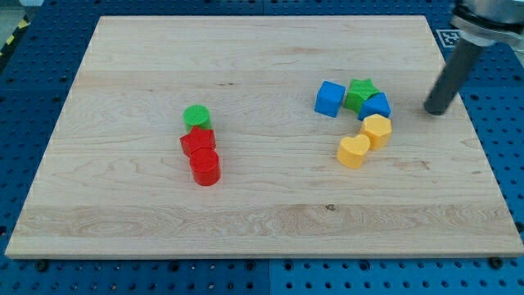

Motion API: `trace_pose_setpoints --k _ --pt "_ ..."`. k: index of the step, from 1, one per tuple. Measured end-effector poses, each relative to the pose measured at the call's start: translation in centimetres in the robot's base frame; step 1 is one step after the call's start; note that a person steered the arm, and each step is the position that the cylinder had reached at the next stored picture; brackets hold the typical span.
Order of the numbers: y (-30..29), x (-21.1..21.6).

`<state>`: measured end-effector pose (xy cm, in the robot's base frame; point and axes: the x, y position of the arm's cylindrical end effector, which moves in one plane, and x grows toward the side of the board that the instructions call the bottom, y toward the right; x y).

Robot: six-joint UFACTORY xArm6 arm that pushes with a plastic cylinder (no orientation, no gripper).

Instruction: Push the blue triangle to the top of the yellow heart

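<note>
The blue triangle [377, 106] lies right of the board's middle, touching the green star [359, 93] at its upper left and the yellow hexagon-like block [377, 130] just below it. The yellow heart [354, 152] lies below and left of that yellow block, touching it. My tip [434, 110] is on the board to the right of the blue triangle, a short gap away, at about the same height in the view. The rod leans up to the view's top right.
A blue cube [328, 98] sits left of the green star. At the board's middle left a green cylinder [196, 116], a red block [197, 142] and a red cylinder [205, 167] stand in a touching column. The wooden board [262, 221] lies on a blue perforated table.
</note>
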<state>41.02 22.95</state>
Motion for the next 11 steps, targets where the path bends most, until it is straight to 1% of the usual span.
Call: trace_pose_setpoints --k 1,4,6,7,9,10,11 --pt "-2.7 -0.2" --pt "-3.3 -0.2" --pt "-6.1 -0.7" --pt "-6.9 0.3" --pt "-9.4 0.3" --pt "-9.5 2.3" --pt "-9.6 2.0"
